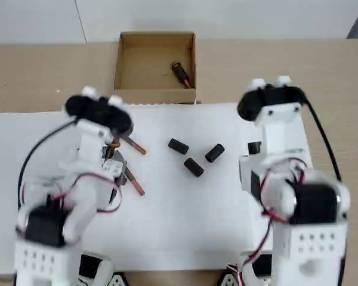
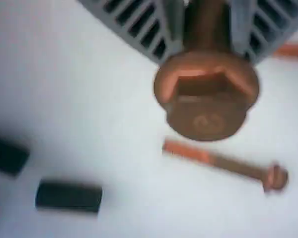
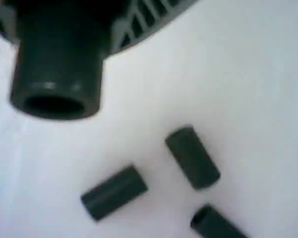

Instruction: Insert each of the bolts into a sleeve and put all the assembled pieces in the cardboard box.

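The gripped bolt [image 2: 207, 99] has a blurred head and a shank mostly hidden inside the left tool [image 2: 207, 25], while a black sleeve [image 2: 6, 154] and a second bolt [image 2: 292, 50] are cut off at the picture's edge. The gripped sleeve [image 3: 57, 74] is partly hidden in the right tool [image 3: 59, 17], and another sleeve [image 3: 214, 224] is cut off too. From above, the piece [image 1: 180, 72] in the cardboard box [image 1: 117, 65] is visible as a copper bolt with a dark sleeve on it.

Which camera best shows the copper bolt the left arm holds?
The left wrist view: the bolt sits close, its six-sided head facing the camera. In the high view it is a small copper bit beneath the arm. The right wrist view faces black sleeves.
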{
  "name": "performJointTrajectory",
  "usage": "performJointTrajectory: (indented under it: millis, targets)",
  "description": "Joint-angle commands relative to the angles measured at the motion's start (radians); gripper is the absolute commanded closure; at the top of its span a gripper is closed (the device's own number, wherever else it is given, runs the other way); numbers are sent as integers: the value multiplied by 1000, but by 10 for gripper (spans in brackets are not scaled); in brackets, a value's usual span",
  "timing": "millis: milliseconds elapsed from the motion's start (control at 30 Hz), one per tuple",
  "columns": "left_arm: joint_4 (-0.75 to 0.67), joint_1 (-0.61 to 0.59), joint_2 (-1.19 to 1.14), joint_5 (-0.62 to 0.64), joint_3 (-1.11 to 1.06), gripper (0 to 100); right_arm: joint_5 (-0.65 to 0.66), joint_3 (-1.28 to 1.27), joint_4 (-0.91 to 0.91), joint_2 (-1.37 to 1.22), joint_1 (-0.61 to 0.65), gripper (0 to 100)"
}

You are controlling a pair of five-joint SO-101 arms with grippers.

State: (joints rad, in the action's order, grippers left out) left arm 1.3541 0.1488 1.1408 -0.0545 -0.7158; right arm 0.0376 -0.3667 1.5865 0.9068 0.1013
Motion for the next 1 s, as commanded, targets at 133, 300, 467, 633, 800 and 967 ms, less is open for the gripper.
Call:
performJointTrajectory:
  millis: [133, 300, 467, 633, 800, 967]
  targets:
    - [-175, 3, 417, 75, -265, 995, -25, -273, -242, 183, 4, 996]
    - [-175, 3, 522, 244, -348, 995, -25, -448, -387, 269, 7, 997]
    - [-190, 6, 555, 381, -389, 995, -26, -592, -481, 366, 68, 997]
    - [-278, 9, 571, 460, -450, 995, -101, -740, -575, 481, 202, 997]
    - [-322, 12, 594, 620, -519, 995, -126, -872, -656, 601, 341, 997]
    - [-345, 25, 643, 674, -544, 995, -124, -982, -664, 753, 479, 997]
